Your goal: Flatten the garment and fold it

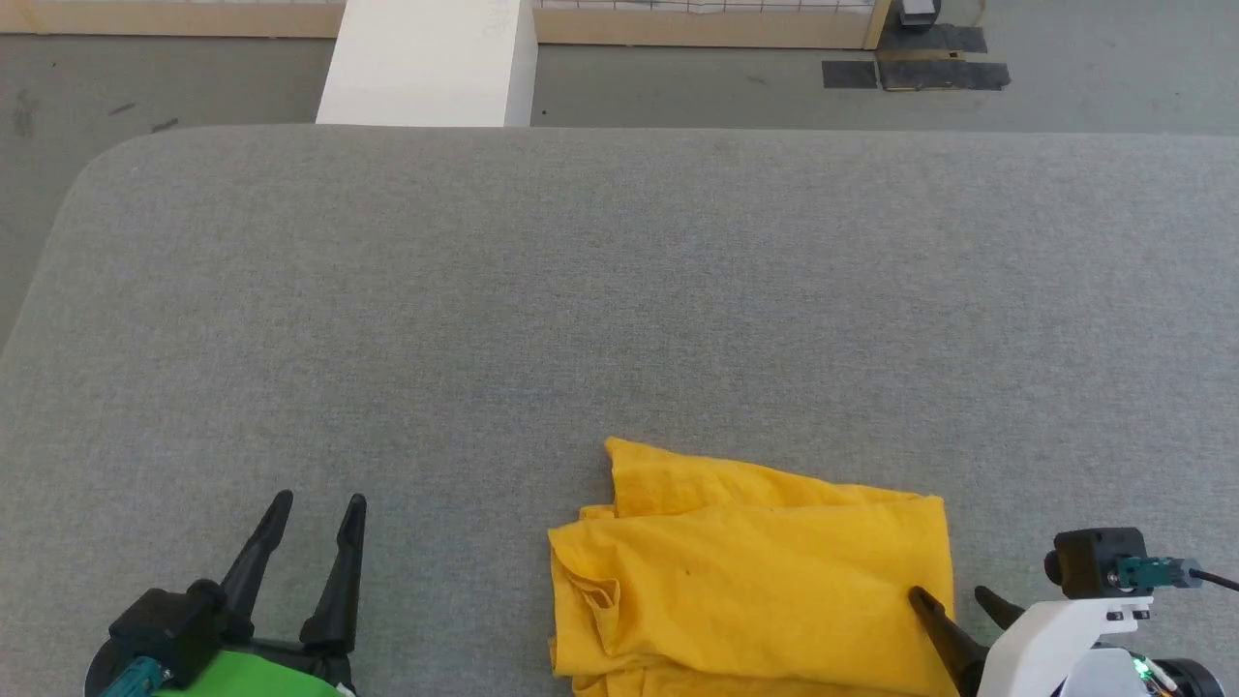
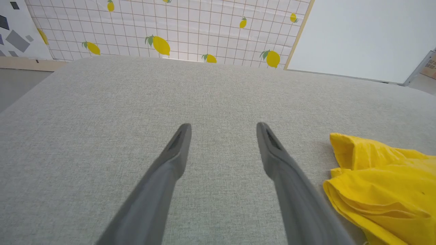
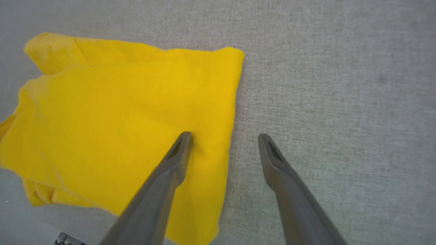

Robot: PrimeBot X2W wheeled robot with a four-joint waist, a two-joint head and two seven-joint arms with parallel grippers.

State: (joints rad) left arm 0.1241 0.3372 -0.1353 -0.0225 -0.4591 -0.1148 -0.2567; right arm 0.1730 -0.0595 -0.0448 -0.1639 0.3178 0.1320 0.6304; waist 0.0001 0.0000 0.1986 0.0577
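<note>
The garment [image 1: 755, 571] is a bright yellow shirt lying folded into a thick, slightly rumpled rectangle on the grey table's near edge, plain side up. It also appears at the right of the left wrist view [image 2: 381, 190] and across the left of the right wrist view [image 3: 129, 119]. My right gripper [image 1: 951, 594] is open and straddles the garment's right edge, one finger over the cloth, the other over bare table [image 3: 224, 137]. My left gripper [image 1: 319, 501] is open over bare table well left of the garment [image 2: 223, 127], holding nothing.
The grey fabric table [image 1: 581, 290] stretches far back and to both sides. Beyond its far edge are a white block [image 1: 426, 63], a wooden-framed panel [image 1: 697, 24] and grey floor. A lemon-print wall [image 2: 163, 27] stands behind the table.
</note>
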